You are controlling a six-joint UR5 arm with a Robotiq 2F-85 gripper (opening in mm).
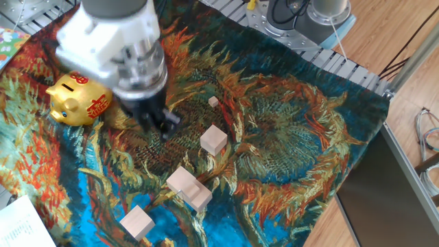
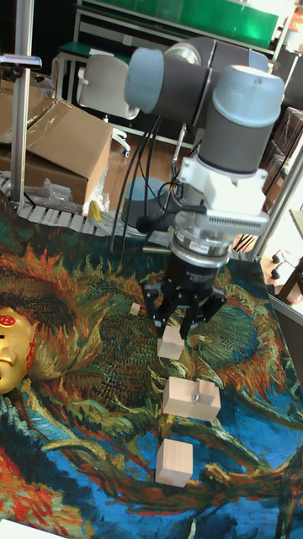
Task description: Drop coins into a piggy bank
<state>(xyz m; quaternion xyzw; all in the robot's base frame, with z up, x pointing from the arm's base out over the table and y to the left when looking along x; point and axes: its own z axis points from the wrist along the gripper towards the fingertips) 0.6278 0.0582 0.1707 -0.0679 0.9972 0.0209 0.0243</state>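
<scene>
The gold piggy bank, with red markings on its back, stands at the left of the painted cloth. In the tall fixed view the piggy bank is cut off by the left edge. My gripper is motion-blurred just right of the pig, clear of it and well above the cloth. From the other side my gripper hangs over a pale wooden block, its fingers spread and nothing visible between them. I can make out no coins for certain.
Pale wooden blocks lie on the cloth: one near the gripper, a joined pair, one near the front and a tiny one. The arm's base sits at the back, and paper at the front left.
</scene>
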